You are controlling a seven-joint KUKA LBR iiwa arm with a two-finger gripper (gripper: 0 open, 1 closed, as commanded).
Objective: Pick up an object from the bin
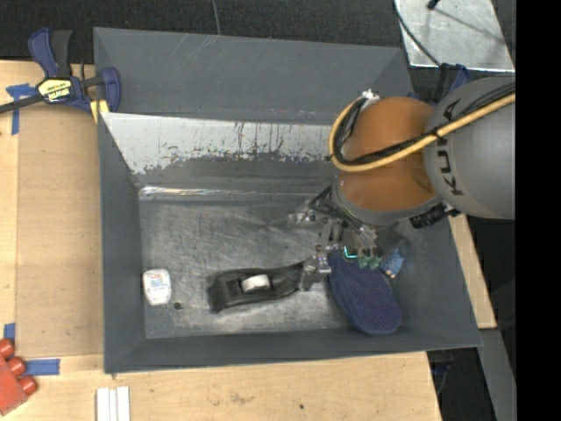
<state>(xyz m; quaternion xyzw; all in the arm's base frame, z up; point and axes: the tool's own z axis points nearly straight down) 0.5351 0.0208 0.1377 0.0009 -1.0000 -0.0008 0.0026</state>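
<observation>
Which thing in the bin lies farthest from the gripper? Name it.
The small white case at far left; black tape dispenser and blue pouch lie nearer the gripper.

Looking like a robotics lab workcell: KUKA arm point(478, 147) with orange wrist cover point(386, 160) is hanging over right side of scuffed grey metal bin point(219, 77).

The grey arm point(478, 147) comes in from the right and bends down at its end. Directly above the jaws sits the round orange cover point(386, 169) of the wrist. A yellow cable point(438, 130) runs across this cover, higher than the jaws and to their right. The jaws point downward, low under the cover.
</observation>
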